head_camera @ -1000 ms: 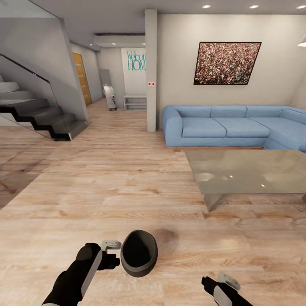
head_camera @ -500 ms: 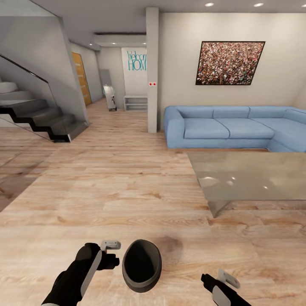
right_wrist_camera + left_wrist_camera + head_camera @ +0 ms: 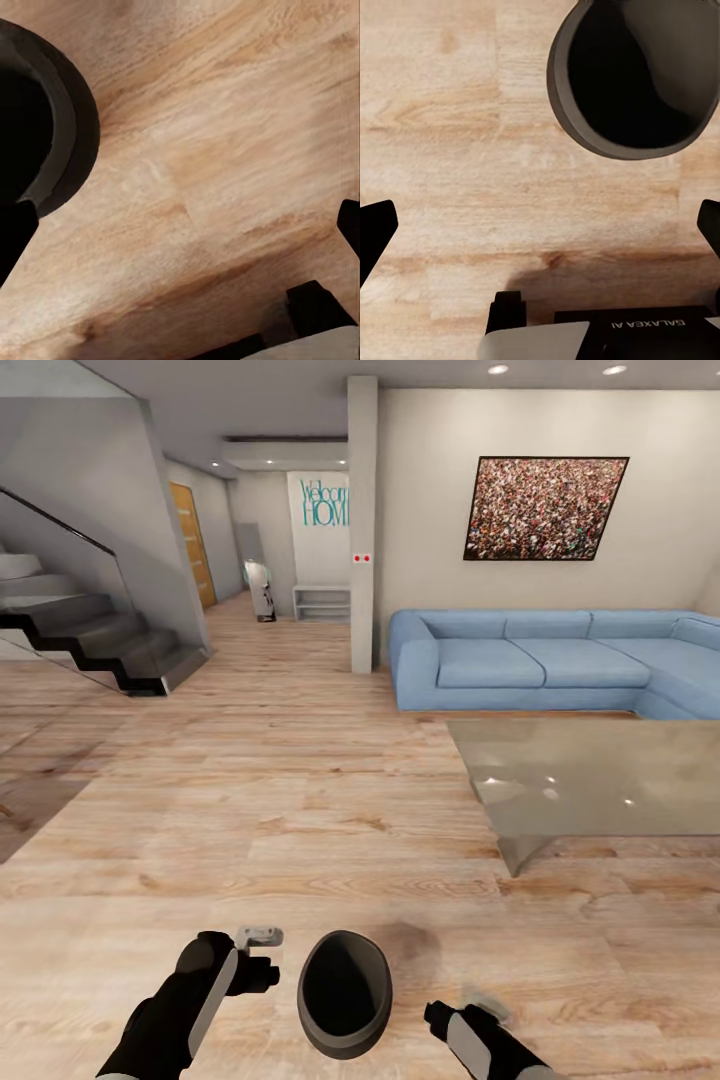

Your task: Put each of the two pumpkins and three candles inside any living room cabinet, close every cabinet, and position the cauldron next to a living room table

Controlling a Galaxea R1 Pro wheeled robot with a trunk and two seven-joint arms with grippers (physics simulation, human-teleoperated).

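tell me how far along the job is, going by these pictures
Done: nothing can be confirmed here; pumpkins, candles and cabinets are out of sight. In hand: the cauldron sits on the wood floor between the left gripper and the right gripper, both open and neither holding it. Left: the cauldron is clearly apart from the glass-topped table, so it likely has to go closer.

— What's in front of you?
— A pale wood plank floor (image 3: 280, 800) fills the lower frame. At upper left you see dark stairs (image 3: 90, 635) with a glass rail.
— And on the right?
— A blue sofa (image 3: 540, 665) against a cream wall, with a speckled picture (image 3: 545, 508) above it. A square pillar (image 3: 362, 525) stands at centre top, and ceiling spotlights (image 3: 497, 369) shine above.
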